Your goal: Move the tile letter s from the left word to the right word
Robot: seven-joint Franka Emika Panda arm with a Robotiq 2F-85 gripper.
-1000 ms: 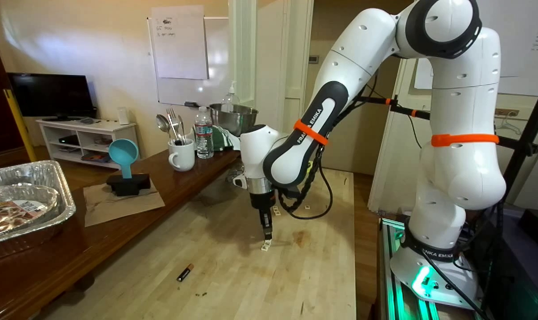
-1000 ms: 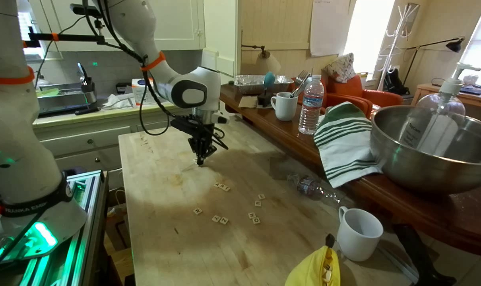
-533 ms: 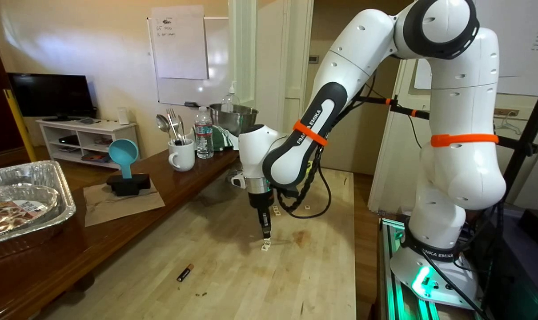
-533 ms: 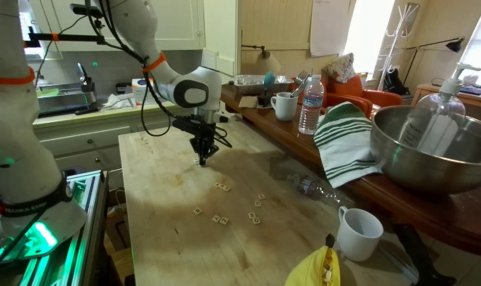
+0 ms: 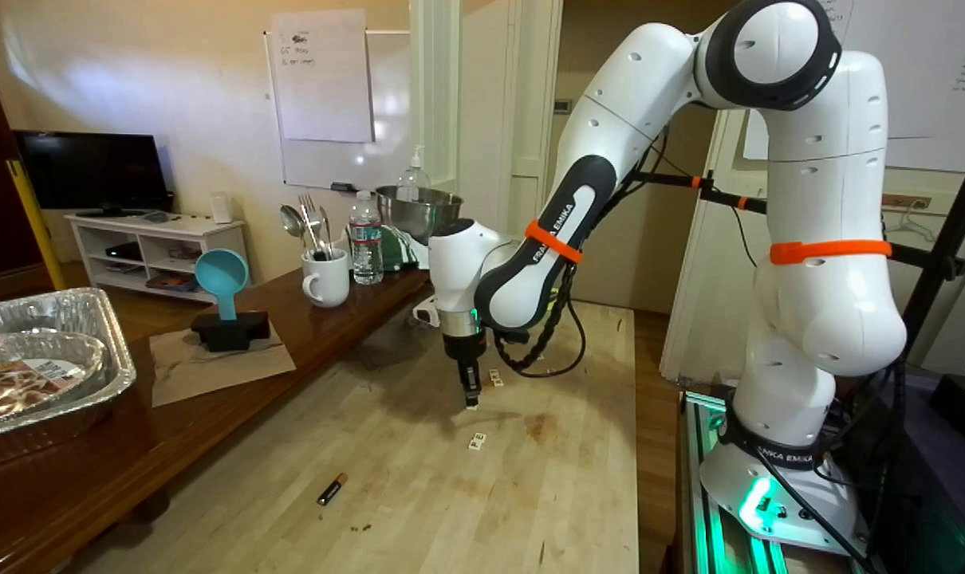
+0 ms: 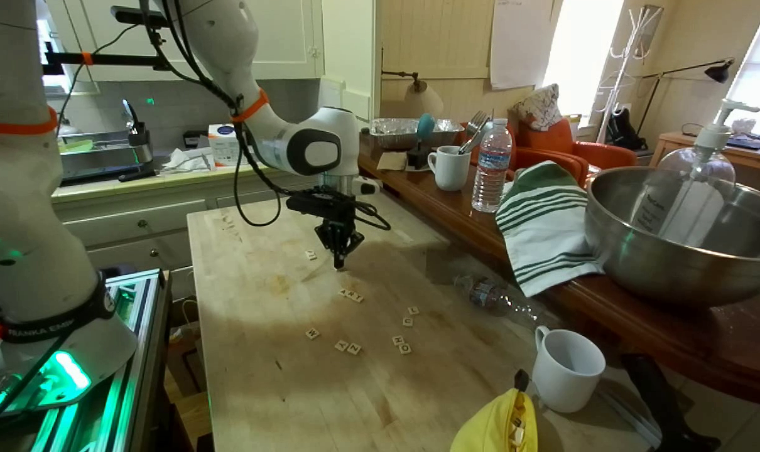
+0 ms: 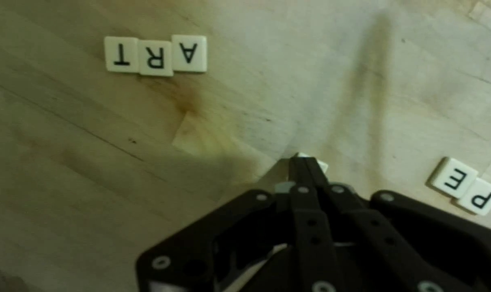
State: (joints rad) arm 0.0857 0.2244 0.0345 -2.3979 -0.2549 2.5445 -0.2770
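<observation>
Several tiles (image 7: 155,58) on tabletop (image 6: 279,389); cabinets (image 6: 289,37)

At lower centre in an exterior view, the black two-fingered gripper (image 5: 471,402) and a small cream tile (image 5: 472,408) at its tips are shifting sideways.

Tile (image 7: 322,165): cream, letter hidden, beneath closed jaws | Position: between ART (image 7: 155,57) and PE (image 7: 467,187) | Both words: flat, face-up
</observation>
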